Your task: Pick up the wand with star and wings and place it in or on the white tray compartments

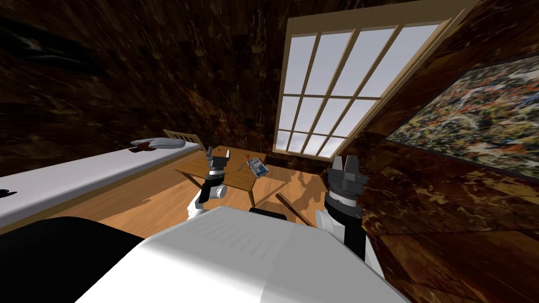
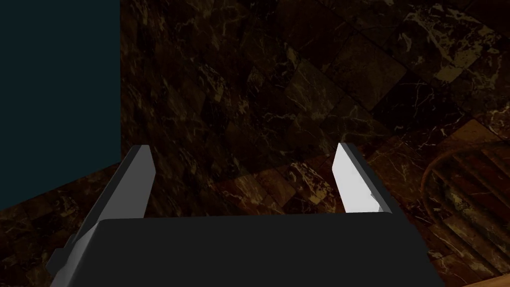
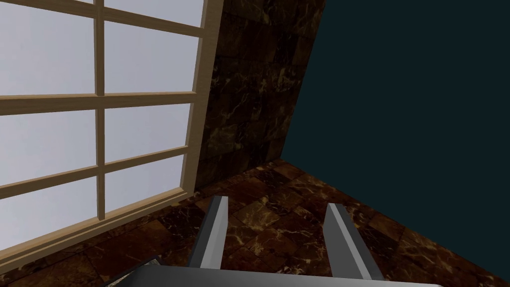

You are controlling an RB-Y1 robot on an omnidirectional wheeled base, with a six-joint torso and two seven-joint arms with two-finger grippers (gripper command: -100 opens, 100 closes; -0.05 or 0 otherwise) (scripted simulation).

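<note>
A small wooden table (image 1: 231, 176) stands ahead of me on the wood floor. On it lies a pale, blue-tinted tray-like thing (image 1: 258, 167), tilted near the table's right edge. Just left of it is a thin, small stick-like thing (image 1: 242, 166), too small to name for sure, and behind that a tiny red item (image 1: 246, 155). My left gripper (image 1: 218, 156) is raised over the table's near left part, its fingers (image 2: 356, 182) wide open and empty. My right gripper (image 1: 347, 162) is raised to the right of the table, fingers (image 3: 215, 231) apart with nothing between them.
A long white-topped surface (image 1: 79, 176) runs along the left, with a grey cushion-like thing (image 1: 164, 143) at its far end and a chair back (image 1: 182, 137) behind. A large window (image 1: 337, 89) and a painting (image 1: 473, 121) hang on the dark walls. A wooden rod (image 1: 292, 206) lies on the floor.
</note>
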